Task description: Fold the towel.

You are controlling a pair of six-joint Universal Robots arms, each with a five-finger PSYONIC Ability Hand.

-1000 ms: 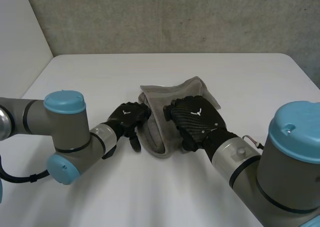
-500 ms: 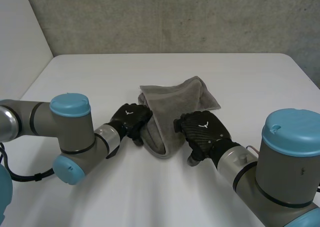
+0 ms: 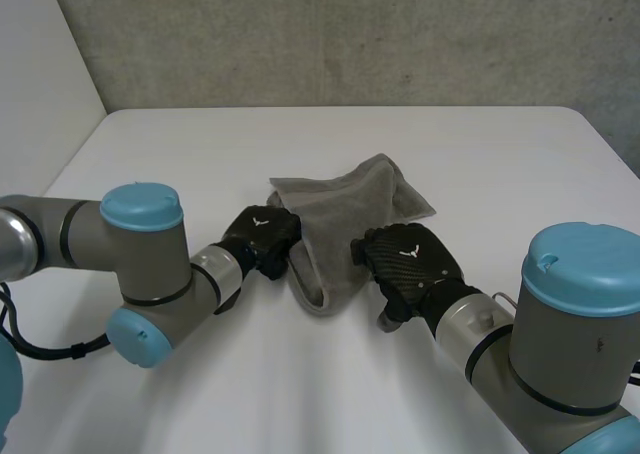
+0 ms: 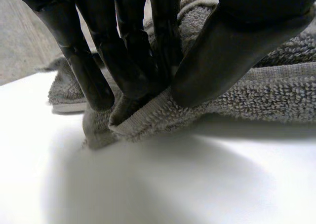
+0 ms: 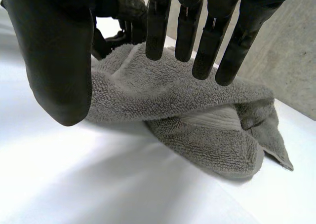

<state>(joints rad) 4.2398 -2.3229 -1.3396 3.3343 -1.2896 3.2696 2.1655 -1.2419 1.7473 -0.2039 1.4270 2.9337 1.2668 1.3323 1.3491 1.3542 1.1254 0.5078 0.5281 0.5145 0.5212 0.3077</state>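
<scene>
The towel (image 3: 350,209) lies bunched and part-folded in the middle of the table (image 3: 170,154), with a thick rolled fold along its near-left side. My left hand (image 3: 262,238) is at that near-left edge; in the left wrist view its fingers (image 4: 123,61) and thumb (image 4: 232,51) are clamped on the hem, so it has the cloth. My right hand (image 3: 405,262) is at the near-right side, with its fingers (image 5: 183,31) straight over the top layer and the thumb (image 5: 59,71) held wide, gripping nothing. I cannot tell whether the fingertips touch the pile.

My main worry is the pinch. It catches only a narrow lip of hem, so a quick pull could strip it free or lift one layer while the rest stays heaped. With the right hand not pinning anything, I judge the whole towel could simply slide along with the left hand instead of folding. The two hands also sit near each other across the cloth, so a sweep rightward risks a knock.

There is open table to the left, right and far side. The table's edges are well apart from the towel. The near side is crowded by both arms.
</scene>
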